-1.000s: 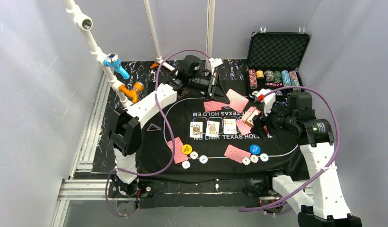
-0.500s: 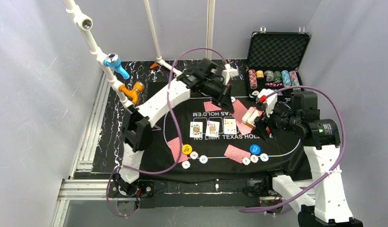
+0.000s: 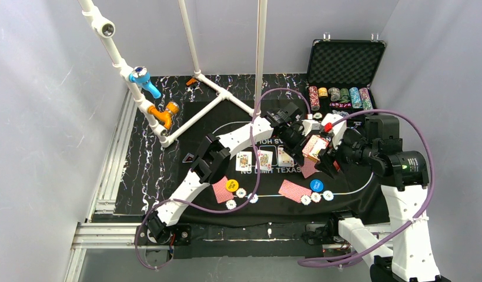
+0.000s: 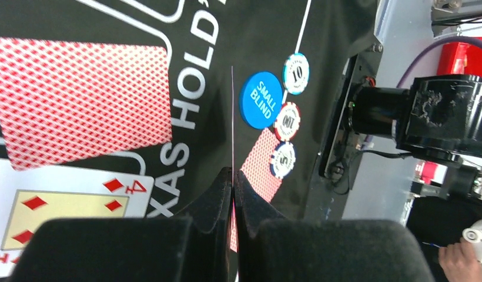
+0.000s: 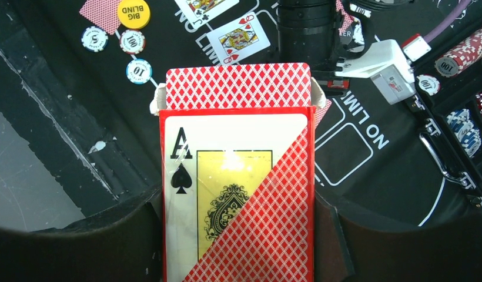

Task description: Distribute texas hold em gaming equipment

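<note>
My right gripper (image 5: pixel 238 235) is shut on the red card box (image 5: pixel 238 194), its face showing an ace of spades, with red-backed cards (image 5: pixel 238 85) sticking out of its top. From above, the box (image 3: pixel 317 147) hangs over the mat's right half. My left gripper (image 4: pixel 233 173) is shut on a single card (image 4: pixel 232 117), seen edge-on, right beside that box (image 3: pixel 298 136). Below lie the blue small-blind disc (image 4: pixel 261 100), three chips (image 4: pixel 286 121), a red-backed card (image 4: pixel 80 100) and a four of diamonds (image 4: pixel 56 211). The yellow big-blind disc (image 3: pixel 231 185) sits at the near left.
The open black case (image 3: pixel 344 64) with rows of chips (image 3: pixel 338 95) stands at the back right. A white pipe frame (image 3: pixel 197 114) crosses the back left. Face-up cards (image 3: pixel 254 159) lie mid-mat. More red-backed cards (image 3: pixel 294 191) and chips (image 3: pixel 241 192) line the near edge.
My left arm has moved a short way from the mat's far middle to the right and nearer, ending against the card box. The right gripper has kept the box almost still.
</note>
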Robot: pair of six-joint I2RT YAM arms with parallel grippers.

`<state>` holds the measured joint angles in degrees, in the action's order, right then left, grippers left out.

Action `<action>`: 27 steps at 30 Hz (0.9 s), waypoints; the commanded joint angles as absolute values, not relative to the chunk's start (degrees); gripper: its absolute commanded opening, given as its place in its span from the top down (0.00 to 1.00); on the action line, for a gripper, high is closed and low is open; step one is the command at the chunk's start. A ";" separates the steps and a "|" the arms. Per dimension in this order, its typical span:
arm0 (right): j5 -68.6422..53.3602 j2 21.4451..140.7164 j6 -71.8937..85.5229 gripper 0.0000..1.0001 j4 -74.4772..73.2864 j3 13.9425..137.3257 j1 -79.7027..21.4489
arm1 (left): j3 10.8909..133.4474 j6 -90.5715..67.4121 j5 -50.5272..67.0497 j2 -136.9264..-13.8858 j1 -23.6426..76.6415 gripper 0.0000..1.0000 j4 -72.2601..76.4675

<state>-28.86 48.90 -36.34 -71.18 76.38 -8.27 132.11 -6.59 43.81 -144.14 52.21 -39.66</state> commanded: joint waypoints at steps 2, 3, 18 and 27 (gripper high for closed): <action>-30.42 47.70 -36.51 0.99 -71.36 78.18 -8.17 | 138.44 -2.88 42.33 -144.59 53.61 1.00 -40.17; -30.48 47.64 -36.43 0.99 -71.59 78.22 -8.17 | 139.34 -2.44 41.92 -145.32 53.87 1.00 -40.02; -29.65 46.68 -35.80 0.99 -73.42 78.49 -8.17 | 148.97 3.36 33.00 -152.48 55.19 1.00 -34.32; -29.25 46.84 -35.81 0.99 -73.40 78.31 -8.17 | 149.24 9.35 27.22 -153.47 56.25 1.00 -30.44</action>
